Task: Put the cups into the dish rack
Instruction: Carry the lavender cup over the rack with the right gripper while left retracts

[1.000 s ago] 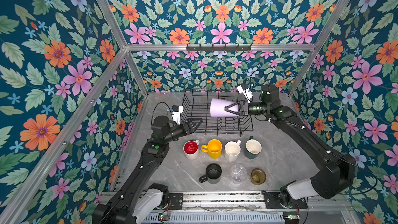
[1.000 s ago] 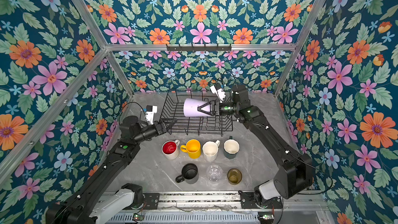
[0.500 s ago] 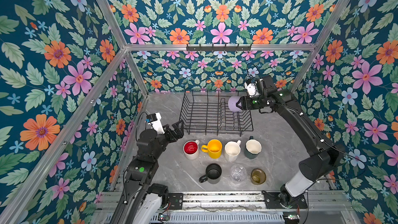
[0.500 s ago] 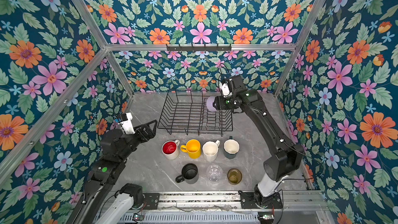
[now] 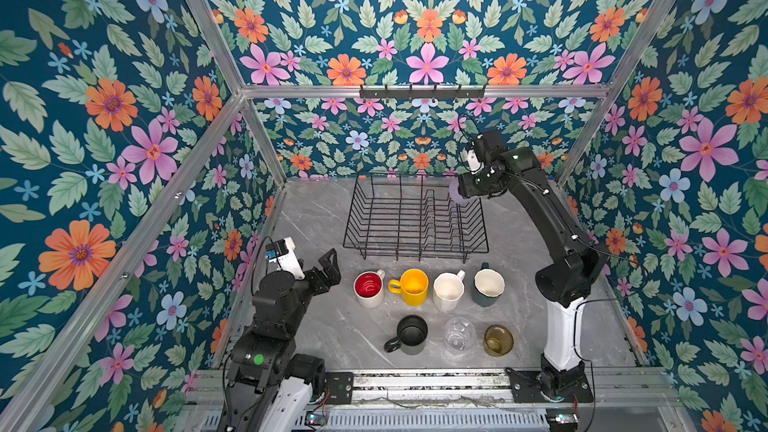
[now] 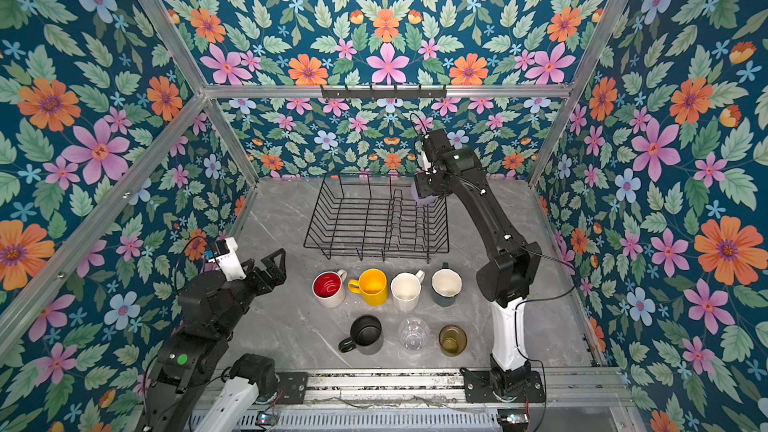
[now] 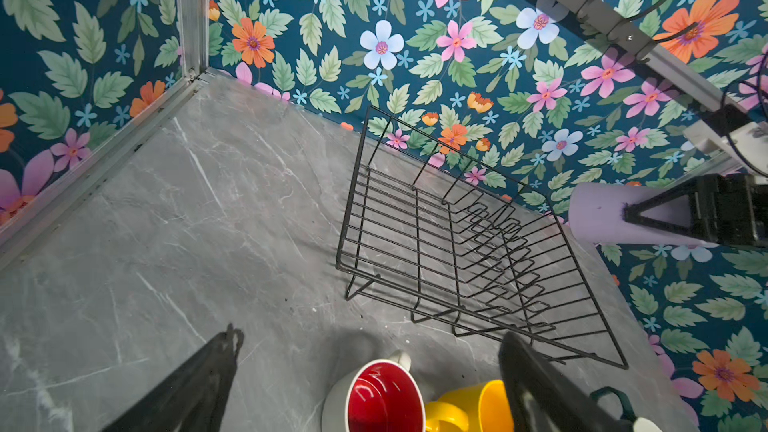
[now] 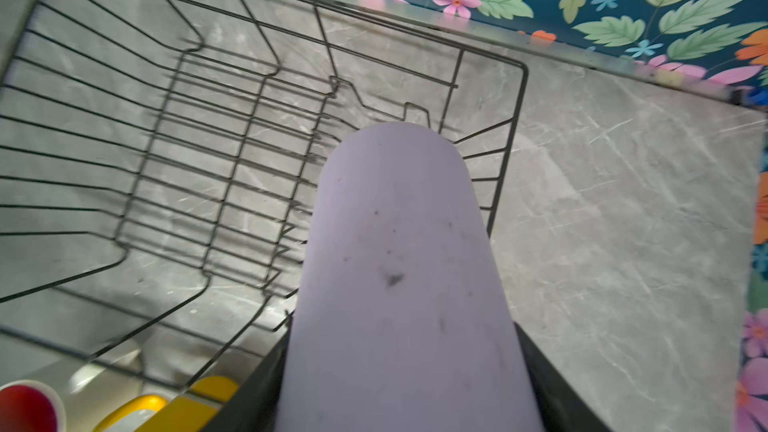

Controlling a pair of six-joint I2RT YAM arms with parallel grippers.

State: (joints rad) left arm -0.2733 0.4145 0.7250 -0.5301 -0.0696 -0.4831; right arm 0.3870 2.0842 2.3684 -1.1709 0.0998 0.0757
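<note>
The black wire dish rack [image 5: 415,218] stands empty at the back of the table. My right gripper [image 5: 461,195] is shut on the lilac tumbler [image 8: 399,263] and holds it, pointing down, over the rack's far right corner. My left gripper [image 5: 328,270] hangs open and empty at the front left, just left of the white mug with red inside [image 5: 369,288]. Beside that mug stand the yellow mug [image 5: 412,286], cream mug [image 5: 449,290] and dark green mug [image 5: 487,286]. Nearer the front are the black mug [image 5: 411,334], clear glass [image 5: 459,333] and amber glass [image 5: 498,339].
A black hook rail [image 5: 422,91] runs along the back wall above the rack. Flowered walls with aluminium posts [image 5: 259,139] close in three sides. A metal base rail [image 5: 415,384] crosses the front edge. The rack's upright dividers [image 8: 266,168] stand right beside the tumbler.
My left arm drew back from the rack's left side to the front left and opened wider. My right gripper swung the tumbler from lying sideways over the rack to its far right corner.
</note>
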